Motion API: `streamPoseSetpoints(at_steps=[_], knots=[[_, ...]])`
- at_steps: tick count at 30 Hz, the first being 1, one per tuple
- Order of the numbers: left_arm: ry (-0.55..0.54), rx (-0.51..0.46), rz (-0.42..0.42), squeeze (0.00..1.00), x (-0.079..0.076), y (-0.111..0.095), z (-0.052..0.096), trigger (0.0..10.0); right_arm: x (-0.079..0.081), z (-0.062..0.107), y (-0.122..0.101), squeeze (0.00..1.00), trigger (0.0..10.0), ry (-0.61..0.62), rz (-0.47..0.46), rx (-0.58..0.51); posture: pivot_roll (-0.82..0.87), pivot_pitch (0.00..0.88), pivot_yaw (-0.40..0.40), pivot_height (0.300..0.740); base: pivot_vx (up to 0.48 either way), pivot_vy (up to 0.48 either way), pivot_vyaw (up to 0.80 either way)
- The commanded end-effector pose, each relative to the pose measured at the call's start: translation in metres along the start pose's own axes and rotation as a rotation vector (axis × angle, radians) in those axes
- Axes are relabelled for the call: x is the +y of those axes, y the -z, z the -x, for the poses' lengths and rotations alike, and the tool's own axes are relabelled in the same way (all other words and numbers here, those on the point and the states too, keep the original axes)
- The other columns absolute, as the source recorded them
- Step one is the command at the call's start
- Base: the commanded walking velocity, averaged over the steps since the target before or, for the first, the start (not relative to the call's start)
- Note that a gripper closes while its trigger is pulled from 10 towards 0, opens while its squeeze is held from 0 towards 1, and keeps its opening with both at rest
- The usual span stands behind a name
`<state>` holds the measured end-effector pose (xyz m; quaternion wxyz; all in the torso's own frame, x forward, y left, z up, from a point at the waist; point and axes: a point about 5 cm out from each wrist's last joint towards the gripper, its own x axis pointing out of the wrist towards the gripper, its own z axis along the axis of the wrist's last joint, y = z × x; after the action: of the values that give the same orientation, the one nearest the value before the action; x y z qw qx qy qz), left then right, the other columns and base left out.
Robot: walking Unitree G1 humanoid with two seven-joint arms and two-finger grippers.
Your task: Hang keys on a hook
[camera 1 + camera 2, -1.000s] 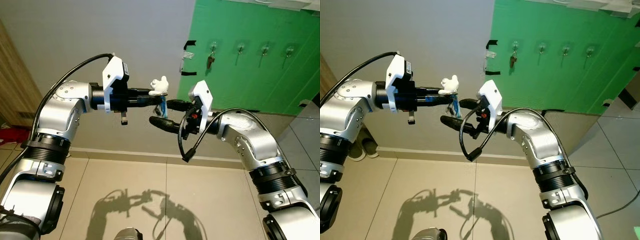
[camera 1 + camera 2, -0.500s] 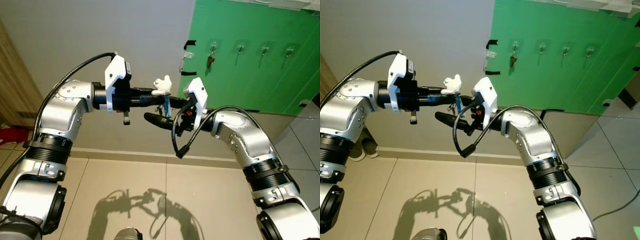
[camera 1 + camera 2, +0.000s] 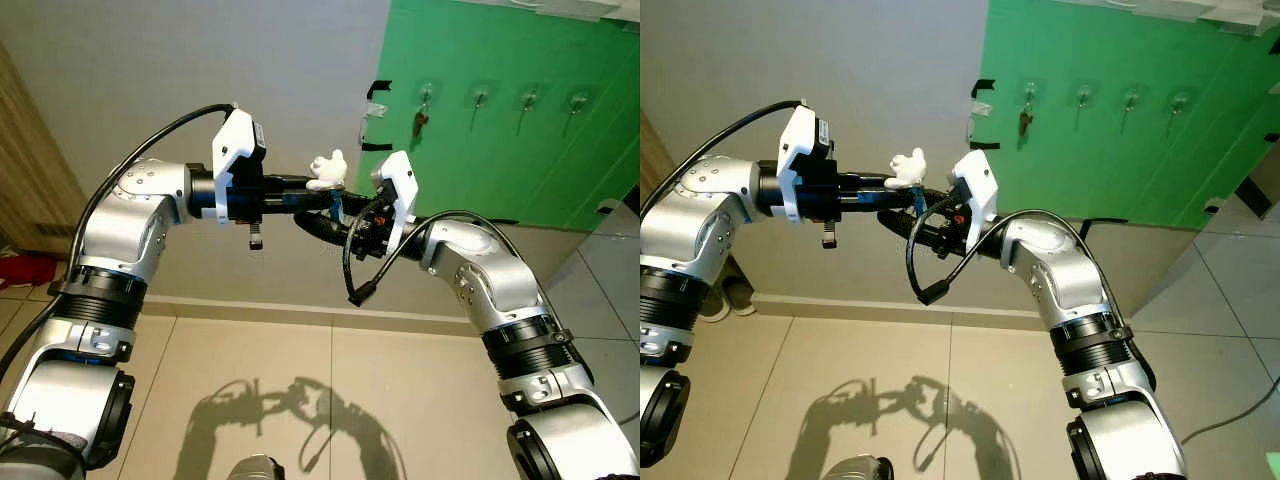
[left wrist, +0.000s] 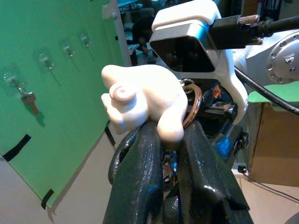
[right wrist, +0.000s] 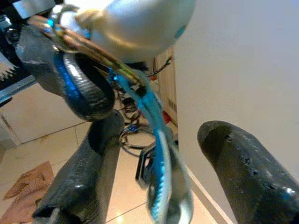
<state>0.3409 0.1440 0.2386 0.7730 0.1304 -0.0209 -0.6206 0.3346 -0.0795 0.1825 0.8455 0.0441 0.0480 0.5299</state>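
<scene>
The green board (image 3: 500, 130) covers the wall's upper right part and carries a row of clear hooks (image 3: 480, 97) along its upper edge; the hook nearest its left edge already bears a small dark key (image 3: 419, 123), and the three hooks to the right of it look free; a grey wall (image 3: 200, 80) fills the rest, with a tiled floor (image 3: 330, 400) below that shows the arms' shadow.

Both silver arms are raised and meet in front of the grey wall, well short of the board's left edge; the left gripper (image 3: 312, 187) points toward the right arm, its two black fingers (image 4: 140, 172) pressed together on the base of a white figurine charm (image 4: 140, 100); a brass key ring (image 4: 194, 105) sits against the charm, and a blue strap (image 5: 152, 116) with metal rings and keys (image 5: 154, 186) hangs under it.

The right gripper (image 3: 325, 222) has its fingers spread, one on each side of the dangling strap in the right wrist view; they do not look closed on it yet.

This reads as a hand-over from left to right, before any approach to the board; the task seems about a third done; the next move calls for the right fingers to close on the strap or ring, for the left to let go only once that hold is firm, and then for a reach to a free hook; a loose pinch on the thin strap could drop the bunch.
</scene>
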Motion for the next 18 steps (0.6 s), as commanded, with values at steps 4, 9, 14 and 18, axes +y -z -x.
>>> streamPoseSetpoints(at_steps=[4,9,14,18], knots=[[-0.002,-0.02,-0.017,0.0,-0.0006,-0.0051,-0.002,10.0,0.0001,0.0004,-0.0137,0.0,0.0,-0.018,0.022,-0.028,0.03,0.0,-0.031,0.74,0.0,0.0,0.0],[-0.008,-0.019,-0.015,0.0,0.0001,-0.0045,-0.002,10.0,-0.001,0.0014,-0.0122,0.0,0.0,-0.014,0.017,-0.017,0.03,0.0,-0.029,0.74,0.0,0.0,0.0],[-0.01,-0.016,-0.014,0.0,0.0004,-0.004,-0.0017,10.0,-0.0002,0.0012,-0.0114,0.0,0.0,-0.018,0.016,-0.019,0.03,0.0,-0.027,0.74,0.0,0.0,0.0],[-0.01,-0.016,-0.014,0.0,0.0005,-0.0043,-0.0023,10.0,0.0002,0.001,-0.0111,0.0,0.0,-0.014,0.017,-0.021,0.03,0.0,-0.019,0.74,0.0,0.0,0.0]])
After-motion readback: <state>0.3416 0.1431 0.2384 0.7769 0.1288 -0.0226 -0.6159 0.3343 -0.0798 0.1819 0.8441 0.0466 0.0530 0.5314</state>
